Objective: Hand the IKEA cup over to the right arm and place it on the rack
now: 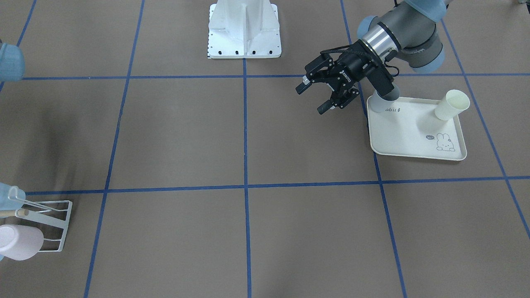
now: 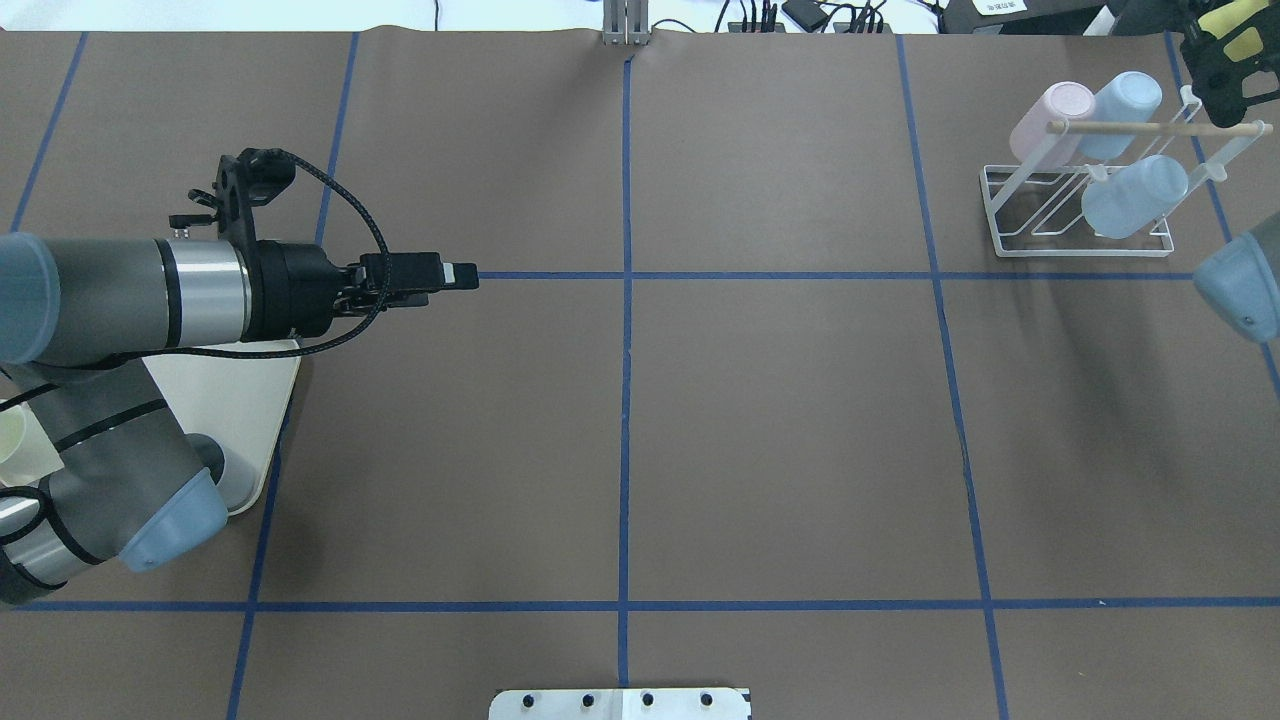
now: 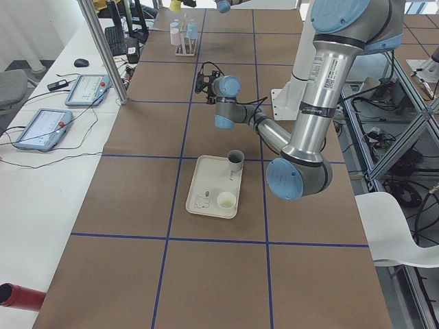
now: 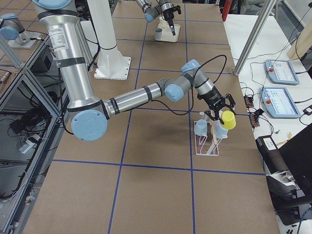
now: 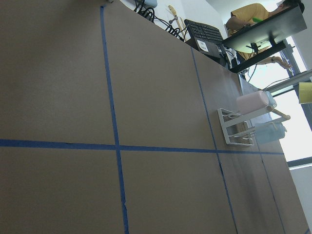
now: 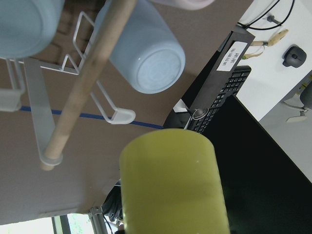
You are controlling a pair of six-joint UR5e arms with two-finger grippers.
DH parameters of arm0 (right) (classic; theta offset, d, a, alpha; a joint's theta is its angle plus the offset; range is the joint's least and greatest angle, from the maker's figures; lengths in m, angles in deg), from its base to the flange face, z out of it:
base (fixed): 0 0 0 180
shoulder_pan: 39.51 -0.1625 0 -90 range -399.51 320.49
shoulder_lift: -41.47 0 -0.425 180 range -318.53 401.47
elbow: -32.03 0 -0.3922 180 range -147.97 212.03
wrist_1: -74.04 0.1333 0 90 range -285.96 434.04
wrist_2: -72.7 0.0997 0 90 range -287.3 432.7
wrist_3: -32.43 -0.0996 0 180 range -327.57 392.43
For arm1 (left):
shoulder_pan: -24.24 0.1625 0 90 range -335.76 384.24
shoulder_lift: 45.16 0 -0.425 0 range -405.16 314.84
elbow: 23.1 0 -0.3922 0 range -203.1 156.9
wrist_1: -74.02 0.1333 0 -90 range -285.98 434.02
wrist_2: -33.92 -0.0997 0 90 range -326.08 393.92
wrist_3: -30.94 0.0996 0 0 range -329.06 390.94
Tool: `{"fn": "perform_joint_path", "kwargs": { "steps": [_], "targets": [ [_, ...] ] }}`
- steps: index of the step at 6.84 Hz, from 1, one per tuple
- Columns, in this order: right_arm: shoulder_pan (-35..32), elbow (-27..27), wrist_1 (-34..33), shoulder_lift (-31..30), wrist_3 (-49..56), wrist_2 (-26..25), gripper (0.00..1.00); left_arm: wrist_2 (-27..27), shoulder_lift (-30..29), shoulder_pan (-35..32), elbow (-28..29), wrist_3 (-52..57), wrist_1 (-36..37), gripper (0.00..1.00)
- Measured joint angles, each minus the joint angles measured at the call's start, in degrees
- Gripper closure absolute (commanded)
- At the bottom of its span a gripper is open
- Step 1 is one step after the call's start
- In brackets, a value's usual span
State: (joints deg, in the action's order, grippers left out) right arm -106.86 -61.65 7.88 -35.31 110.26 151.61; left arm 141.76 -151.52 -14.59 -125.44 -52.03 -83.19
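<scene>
The yellow plastic cup, clamped by the right gripper just beside the white wire rack, should be tipped mouth-down and slid squarely on; the left gripper is spread, empty.

We see a brown surface crossed by a grid of blue tape lines. The rack is white wire with a pale wooden peg, and on it are two light-blue cups and a pale pink cup. The black right gripper holds a yellow-green cup. The tray is cream with a grey rabbit print, and the cream cup matches it.
</scene>
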Motion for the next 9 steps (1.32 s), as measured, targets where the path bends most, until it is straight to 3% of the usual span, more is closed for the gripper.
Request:
{"fn": "perform_joint_path", "kwargs": {
  "steps": [3,9],
  "targets": [
    [-0.3,6.1,8.7,-1.6,5.1,-0.1,1.00,-0.3,0.2,0.2,0.0,0.0,0.0,0.00],
    [0.8,10.8,9.3,1.9,6.9,-0.6,1.00,-0.4,0.2,0.4,0.1,0.0,-0.1,0.00]
  ]
}}
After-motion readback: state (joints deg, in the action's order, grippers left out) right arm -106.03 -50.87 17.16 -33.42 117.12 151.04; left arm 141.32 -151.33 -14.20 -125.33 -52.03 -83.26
